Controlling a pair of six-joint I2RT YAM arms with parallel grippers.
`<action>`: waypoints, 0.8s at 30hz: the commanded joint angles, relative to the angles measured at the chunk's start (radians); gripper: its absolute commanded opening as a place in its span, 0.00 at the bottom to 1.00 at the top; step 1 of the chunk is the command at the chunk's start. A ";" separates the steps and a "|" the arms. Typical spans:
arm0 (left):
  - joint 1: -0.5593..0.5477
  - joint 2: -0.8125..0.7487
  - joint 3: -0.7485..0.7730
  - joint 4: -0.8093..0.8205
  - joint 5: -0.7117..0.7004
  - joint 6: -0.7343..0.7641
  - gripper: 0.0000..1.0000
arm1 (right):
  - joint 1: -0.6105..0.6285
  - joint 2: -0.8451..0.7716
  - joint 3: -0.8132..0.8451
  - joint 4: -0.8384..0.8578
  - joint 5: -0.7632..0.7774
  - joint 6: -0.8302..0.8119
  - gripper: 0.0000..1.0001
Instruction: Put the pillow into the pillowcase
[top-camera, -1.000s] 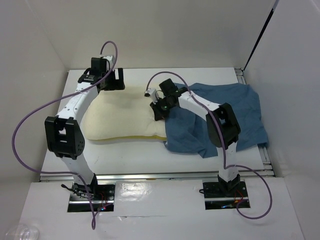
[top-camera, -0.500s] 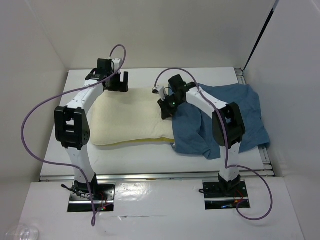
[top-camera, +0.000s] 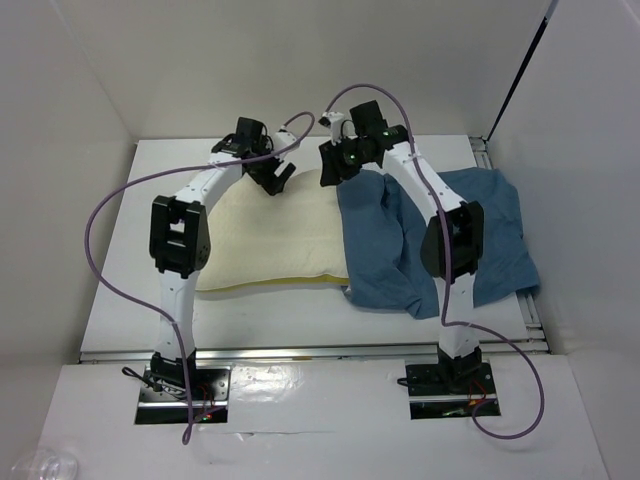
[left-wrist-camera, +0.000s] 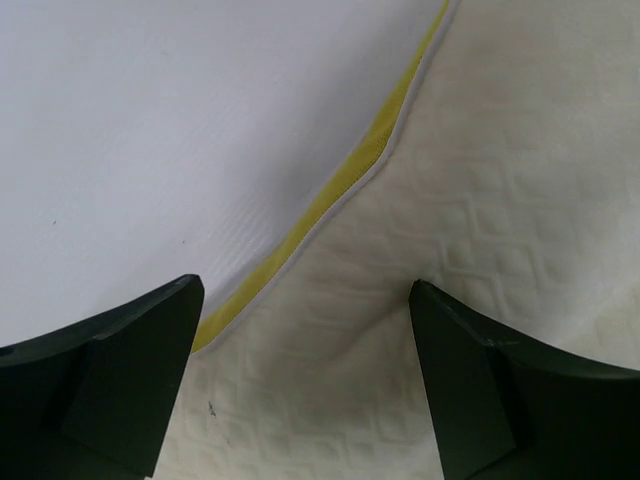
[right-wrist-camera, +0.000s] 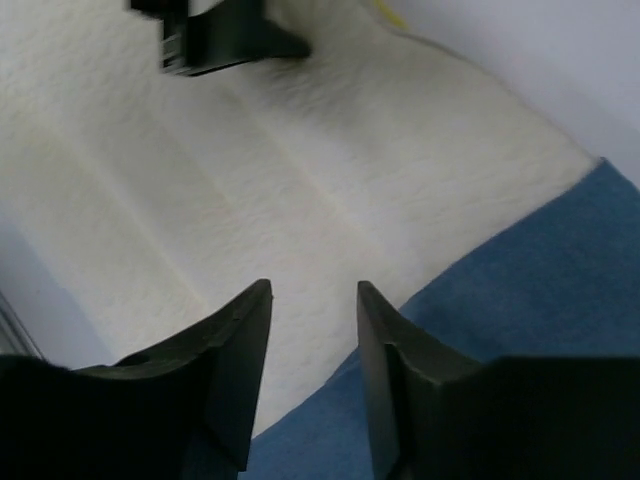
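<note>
Where the white table (top-camera: 250, 315) spreads beneath both arms, we find the pillowcase (top-camera: 500, 235) on its 3 o'clock half in the top view. It is a wrinkled dusty-blue sheet, and its 9 o'clock edge lies over one end of the pillow (top-camera: 265, 240). The pillow lies flat at 9 o'clock from the pillowcase; it is cream and quilted, with a yellow seam along its edge.

The left gripper (top-camera: 277, 183) sits over the pillow's 12 o'clock edge. In its wrist view we see the jaws spread wide with nothing between them. The yellow seam runs from 1 o'clock down to 7 o'clock, with pillow at 4 o'clock and bare table at 10 o'clock.

The right gripper (top-camera: 331, 174) is at the pillow's 1 o'clock corner, where the blue edge meets it. Its jaws stand only a narrow gap apart, and we see nothing held in that gap. In its wrist view the pillow fills 11 o'clock, and the pillowcase lies at 4 o'clock.
</note>
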 joint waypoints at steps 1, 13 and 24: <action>0.011 0.004 -0.014 -0.048 0.022 0.117 0.97 | -0.066 0.102 0.136 -0.035 0.107 0.171 0.49; 0.020 -0.062 -0.196 -0.053 0.065 0.097 0.09 | -0.075 0.265 0.220 0.039 0.360 0.224 0.59; 0.030 -0.051 -0.160 -0.074 0.073 0.047 0.00 | -0.075 0.339 0.296 0.048 0.211 0.233 0.19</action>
